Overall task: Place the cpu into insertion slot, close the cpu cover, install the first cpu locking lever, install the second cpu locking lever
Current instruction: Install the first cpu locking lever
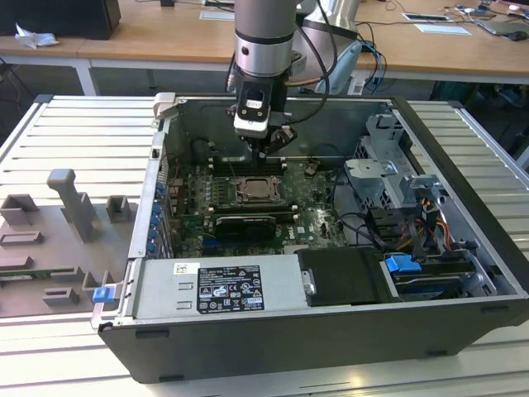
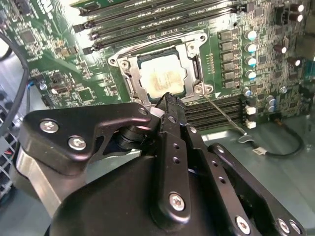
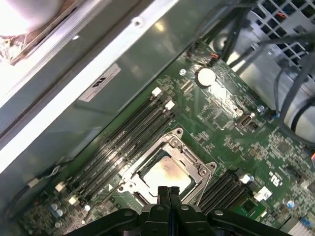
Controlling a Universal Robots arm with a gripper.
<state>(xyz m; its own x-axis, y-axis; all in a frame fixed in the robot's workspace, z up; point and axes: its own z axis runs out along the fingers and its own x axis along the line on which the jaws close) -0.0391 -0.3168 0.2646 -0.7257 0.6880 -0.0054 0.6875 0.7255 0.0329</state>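
The gripper [image 3: 168, 190] hangs over the cpu cover [image 2: 192, 60]; jaws together, empty. A slip off the thin lever [image 2: 224, 114] might scratch the board [image 2: 64, 64]

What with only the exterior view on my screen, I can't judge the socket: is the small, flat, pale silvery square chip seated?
Observer: Yes; in both wrist views the cpu lies flat in the insertion slot on the green circuit board.
Operator: And the square silvery metal frame plate?
Observer: The cpu cover lies flat around the chip, which shows through its window.
Operator: The gripper?
Observer: The black gripper is shut, empty, its tip by the cover's edge.
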